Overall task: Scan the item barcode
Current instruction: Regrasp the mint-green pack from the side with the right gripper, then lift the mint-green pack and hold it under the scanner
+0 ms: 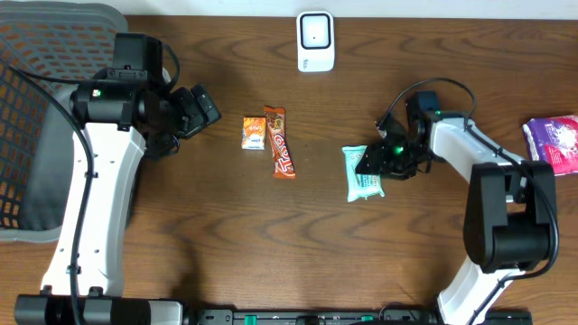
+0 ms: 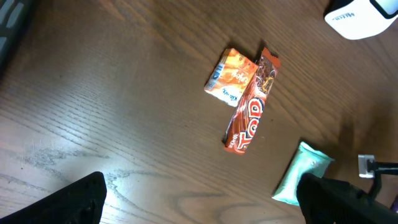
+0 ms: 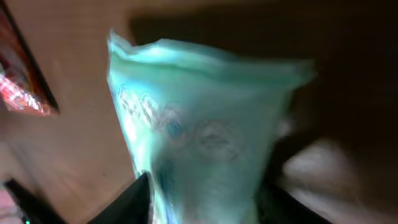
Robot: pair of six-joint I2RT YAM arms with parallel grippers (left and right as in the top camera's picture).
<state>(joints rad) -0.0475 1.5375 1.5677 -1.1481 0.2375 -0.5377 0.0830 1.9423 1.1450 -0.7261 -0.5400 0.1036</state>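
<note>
Snack packets lie spread on a brown wooden table [image 1: 226, 244] between two white robot arms. The right gripper [image 1: 377, 162] sits low at the right-hand edge of a teal packet [image 1: 364, 173], which lies flat right of centre, well below the scanner [image 1: 315, 41]. The right wrist camera shows the packet blurred and filling most of the frame, its crimped end uppermost. A dark finger [image 3: 127, 202] stands at each lower side of it. The fingers flank the packet, but whether they are pressing on it or standing just off it cannot be told from the blur.

The white scanner stands at the far edge of the table, in the middle, apart from every packet. At the table's centre a small orange packet [image 1: 254, 134] lies just beside a long red-and-orange bar [image 1: 281, 142], the two touching or nearly so near their top ends. A purple and pink packet [image 1: 555, 143] lies at the right edge, behind the right arm.

The left gripper [image 1: 194, 117] hovers over bare wood on the left side, well away from the snacks, and points toward the centre. Its fingers [image 2: 74, 202] are spread wide with nothing between them. A grey mesh basket [image 1: 54, 27] stands beside the left arm at the table's left end.
</note>
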